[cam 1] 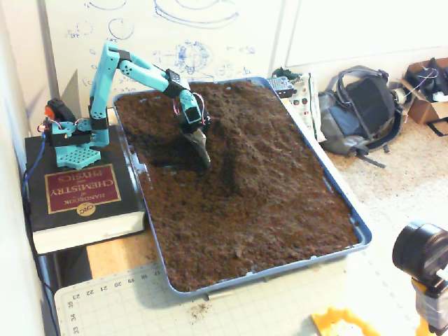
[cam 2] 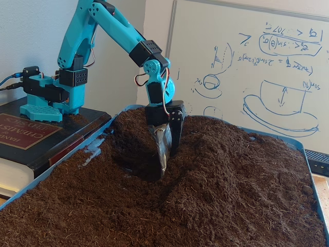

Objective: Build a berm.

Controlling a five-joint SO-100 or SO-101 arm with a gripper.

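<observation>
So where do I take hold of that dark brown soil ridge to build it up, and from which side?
Loose soil can't be pinched; probably scoop at the steep foot of the dark brown soil ridge, coming from the dug hollow on its arm side, where the gripper sits, pushing upslope.

You are looking at a lab or classroom workspace: a marker-sketched whiteboard (cam 2: 247, 72) fills the upper frame, a chemistry handbook (cam 1: 80, 199) sits lower left, and a backpack (cam 1: 360, 112) lies upper right.
</observation>
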